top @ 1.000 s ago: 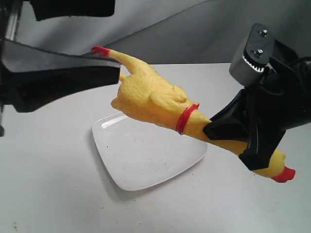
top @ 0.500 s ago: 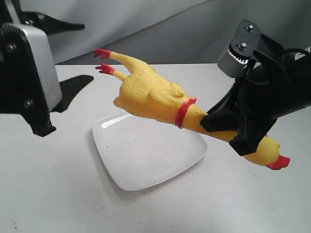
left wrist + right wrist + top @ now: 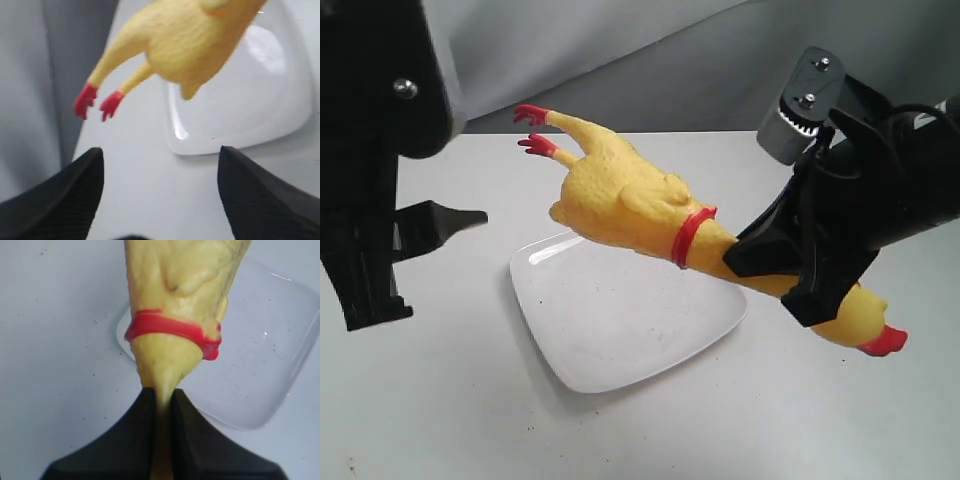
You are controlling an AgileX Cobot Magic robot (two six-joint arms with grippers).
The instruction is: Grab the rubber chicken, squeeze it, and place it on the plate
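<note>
White tabletop [image 3: 440, 400]: we pinch rubber chicken [image 3: 620, 200] by neck, right claw [image 3: 160, 396] clamped, body over plate [image 3: 620, 340] for lowering; left claw [image 3: 160, 150] gaping, empty.

No legible text, labels, brands, numbers or signs in any view; rubber chicken [image 3: 620, 200] and plate [image 3: 620, 345] carry no print.

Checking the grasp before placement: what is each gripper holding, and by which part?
The right gripper pinches the long yellow rubber chicken by its neck. The left gripper holds nothing.
</note>
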